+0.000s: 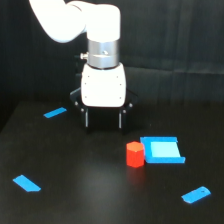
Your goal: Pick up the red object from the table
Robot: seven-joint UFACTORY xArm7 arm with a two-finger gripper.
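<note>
The red object [135,153] is a small red-orange stubby block standing on the black table [90,195], right of centre in the exterior view. It touches the left side of a flat blue rectangular piece [162,150]. My gripper [103,121] hangs from the white arm above and to the left of the block, farther back. Its two dark fingers [87,120] point down with a wide gap between them and nothing held, so it is open.
Small blue pieces lie scattered on the table: one at the back left [55,113], one at the front left [26,183], one at the front right [196,194]. A dark curtain [175,40] closes the back.
</note>
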